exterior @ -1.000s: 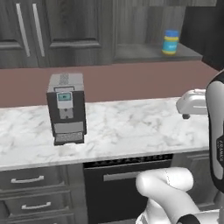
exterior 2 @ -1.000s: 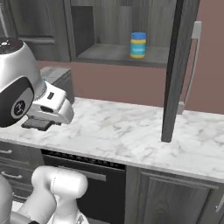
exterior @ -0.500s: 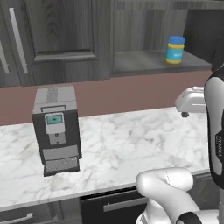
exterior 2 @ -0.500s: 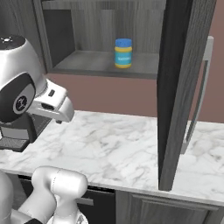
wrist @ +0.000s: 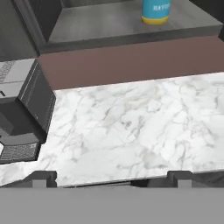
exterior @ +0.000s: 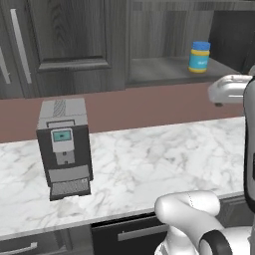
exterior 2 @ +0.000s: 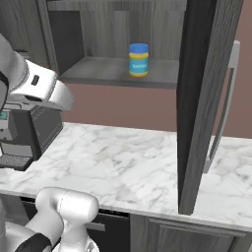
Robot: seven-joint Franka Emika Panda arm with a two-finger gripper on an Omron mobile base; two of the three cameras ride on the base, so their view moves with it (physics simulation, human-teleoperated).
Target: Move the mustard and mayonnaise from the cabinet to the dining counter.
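One jar on my screens: mayonnaise (exterior: 199, 57) upright on grey shelf of open cabinet (exterior: 164, 69), near shelf's right end, close to front edge.

Left base view: coffee machine (exterior: 64, 148) left on marble worktop (exterior: 164, 159); wide bare marble to its right, up to brown wall.

Right base view: open cabinet door (exterior 2: 204, 98) juts over worktop's right part, edge-on, long steel handle (exterior 2: 222, 110) behind.

Hand view: gripper (wrist: 113, 176) fingertips (wrist: 43, 176) wide apart, nothing between; worktop's near edge just beyond them.

Open cabinet door (exterior 2: 204, 98) blocks right; coffee machine (exterior: 64, 147) left
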